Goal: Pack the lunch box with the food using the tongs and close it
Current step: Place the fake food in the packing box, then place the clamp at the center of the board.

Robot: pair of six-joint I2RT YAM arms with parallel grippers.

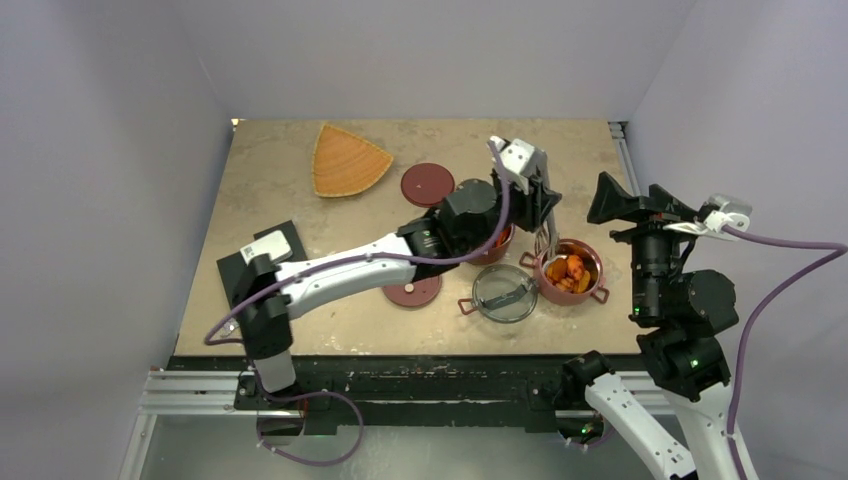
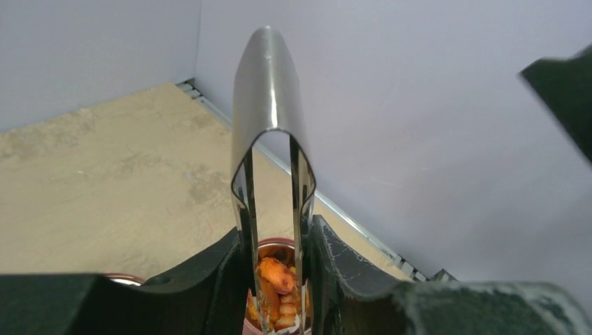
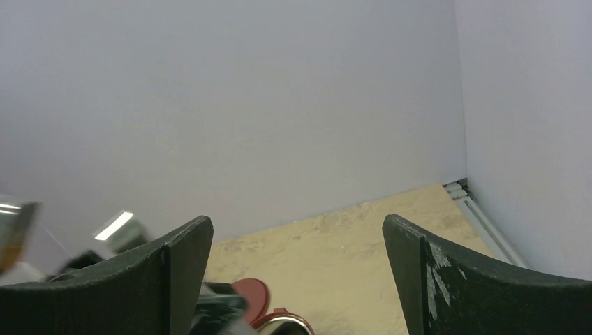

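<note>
Two black fingers of the left gripper pinch the tongs from both sides. They are partly closed on the two thin arms, with the joined end standing up and the tips pointing down. Below them sits the food, orange pieces heaped in the bowl. From above, the tongs' tips hang just over the bowl's left rim. I cannot tell whether they hold a piece, because the fingers hide the tips. The right gripper is raised off to the right, wide open and empty, well apart from the bowl.

My guess is that this is a pick-up from the bowl. To do it well, I'd bring the tips in from the rim toward the middle and hold the tongs upright. I'd keep the squeeze firm, so the arms stay together without slipping out of the grip. Then I'd lift straight up, clear of the rim.

The second bowl sits just beside the first, half under the left arm. The clear lid and two red discs lie near on the table, so closing is yet to come.
</note>
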